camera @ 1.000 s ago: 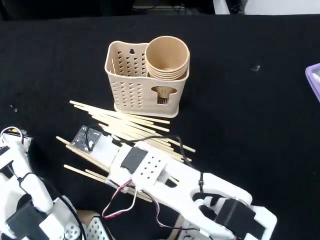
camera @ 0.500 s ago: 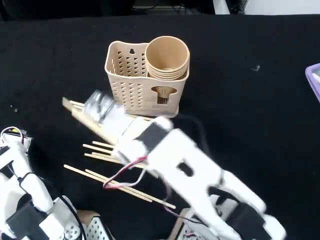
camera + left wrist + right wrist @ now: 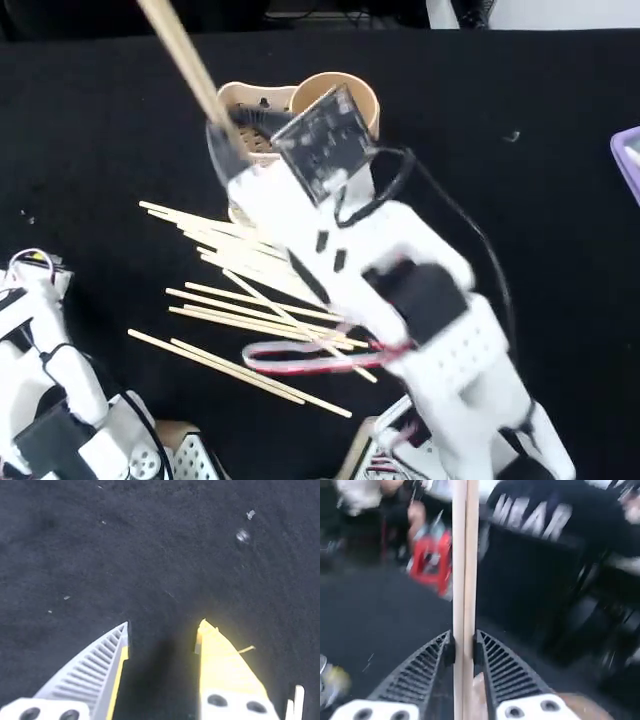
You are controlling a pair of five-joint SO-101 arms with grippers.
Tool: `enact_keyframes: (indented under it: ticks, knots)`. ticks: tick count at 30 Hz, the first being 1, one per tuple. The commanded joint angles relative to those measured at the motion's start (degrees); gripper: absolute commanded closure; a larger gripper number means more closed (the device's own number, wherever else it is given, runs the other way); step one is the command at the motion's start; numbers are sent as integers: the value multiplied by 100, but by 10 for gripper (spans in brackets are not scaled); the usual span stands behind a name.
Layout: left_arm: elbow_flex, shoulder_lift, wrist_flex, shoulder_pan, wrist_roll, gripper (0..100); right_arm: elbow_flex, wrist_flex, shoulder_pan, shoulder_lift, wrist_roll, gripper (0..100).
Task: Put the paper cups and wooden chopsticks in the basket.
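Nearest the arm bases, the white left arm (image 3: pixel 45 400) sits low at the corner of the black cloth-covered desk (image 3: pixel 520 250). The left gripper (image 3: pixel 162 625) hangs over bare cloth, fingers spread, holding nothing.

Just beyond it, the loose pale wooden chopsticks (image 3: pixel 250 300) lie fanned flat on the desk in front of the basket, some crossing each other. A good number are left to move.

The right gripper (image 3: pixel 464 632) is up above the basket's near-left side. Its fingers pinch a pair of pale wooden chopsticks (image 3: pixel 185 55) side by side, and the long ends slant up and away past the far edge of the high view.

The beige perforated plastic basket (image 3: pixel 256 92) stands upright, partly hidden by the right arm. The stack of tan paper cups (image 3: pixel 318 84) already sits in its right compartment.

Step in hand, as I judge it: carrying the pair to the basket, cups done. The next move calls for tipping the sticks nearer vertical, lining their lower ends over the left compartment, lowering, then opening the fingers.

Room: the left compartment looks free, but the cup stack crowds its right side and the rim is close under the fingers, so the sticks could catch it. There is wide open desk to the right and beyond the basket. A purple object (image 3: pixel 628 160) sits at the right edge, well apart.
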Motion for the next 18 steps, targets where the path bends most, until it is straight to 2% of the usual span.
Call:
enact_keyframes:
  ticks: [1, 6, 15, 18]
  knots:
    - [-110, -141, -79, 295, -193, 780, 312, -1987, 299, 514, 53, 987]
    - [-110, -141, -70, 488, -501, 780, 418, -3182, 545, 1516, 53, 987]
    - [-110, -141, -70, 497, -492, 780, 444, -3182, 835, 2536, -747, 981]
    - [-110, -141, -70, 541, -492, 780, 514, -2927, 791, 2536, -747, 886]
